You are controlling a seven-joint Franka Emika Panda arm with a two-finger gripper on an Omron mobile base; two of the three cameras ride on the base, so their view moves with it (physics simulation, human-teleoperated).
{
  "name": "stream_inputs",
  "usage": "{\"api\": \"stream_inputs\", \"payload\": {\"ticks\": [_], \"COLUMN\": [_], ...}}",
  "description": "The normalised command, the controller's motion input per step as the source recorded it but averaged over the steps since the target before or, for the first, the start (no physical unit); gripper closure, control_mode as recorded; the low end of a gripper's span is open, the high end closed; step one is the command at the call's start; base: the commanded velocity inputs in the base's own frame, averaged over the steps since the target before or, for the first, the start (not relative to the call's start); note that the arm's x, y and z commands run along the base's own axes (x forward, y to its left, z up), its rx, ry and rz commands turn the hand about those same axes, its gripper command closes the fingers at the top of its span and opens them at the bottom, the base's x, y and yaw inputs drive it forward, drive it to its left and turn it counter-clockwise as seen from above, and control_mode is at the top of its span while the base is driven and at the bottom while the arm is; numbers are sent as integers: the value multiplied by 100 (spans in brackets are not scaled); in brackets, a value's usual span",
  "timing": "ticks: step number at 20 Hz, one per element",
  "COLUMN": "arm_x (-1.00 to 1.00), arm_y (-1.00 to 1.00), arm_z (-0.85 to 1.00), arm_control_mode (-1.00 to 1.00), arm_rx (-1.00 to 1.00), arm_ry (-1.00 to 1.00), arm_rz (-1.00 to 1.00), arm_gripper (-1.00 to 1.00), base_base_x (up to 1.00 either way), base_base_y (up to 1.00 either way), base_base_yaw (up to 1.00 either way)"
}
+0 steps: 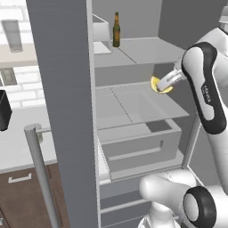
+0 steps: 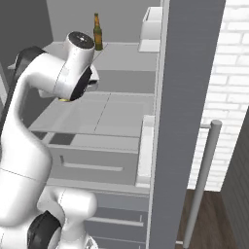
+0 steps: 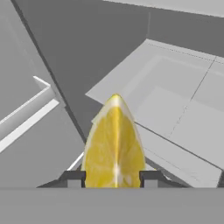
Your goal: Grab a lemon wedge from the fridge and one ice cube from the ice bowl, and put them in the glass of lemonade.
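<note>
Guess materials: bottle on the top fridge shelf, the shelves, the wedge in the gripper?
Bottle: likely green glass, dark and slightly glossy, with a label band.
Shelves: look like pale grey plastic or frosted glass, matte, flat, with thin seam lines; the render leaves it open.
Lemon wedge: real fruit by the look, bright yellow pulp with a pale rind edge, shut between the gripper fingertips.

The lemon wedge (image 3: 114,146) is bright yellow with paler streaks fanning from its core; the finger tips (image 3: 72,178) beside it are dark grey; the fridge (image 1: 67,111) is flat grey outside, its shelves and drawer a lighter grey; the bottle (image 1: 116,30) at twelve o'clock is dark green; the wall tiles (image 2: 228,73) are white brick; the cabinet front (image 1: 22,191) is dark brown.
</note>
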Motion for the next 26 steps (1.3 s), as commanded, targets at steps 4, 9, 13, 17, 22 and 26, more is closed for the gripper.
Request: {"api": "stream_inputs", "payload": {"ticks": [4, 9, 13, 17, 22, 26], "arm_x": [-85, -77, -25, 0, -5, -40], "arm_y": [0, 0, 0, -17, -27, -33], "arm_z": [-59, -42, -1, 0, 0, 0], "arm_control_mode": [-100, -100, -100, -100, -100, -100], "arm_rx": [-8, -7, -7, -2, 0, 8], "arm_ry": [0, 0, 5, 19, 14, -1], "arm_rz": [-4, -10, -27, -38, -37, -14], "arm_gripper": [100, 100, 100, 100, 100, 100], "base_base_x": [0, 0, 0, 0, 0, 0], "base_base_y": [0, 0, 0, 0, 0, 0], "base_base_yaw": [0, 0, 0, 0, 0, 0]}}
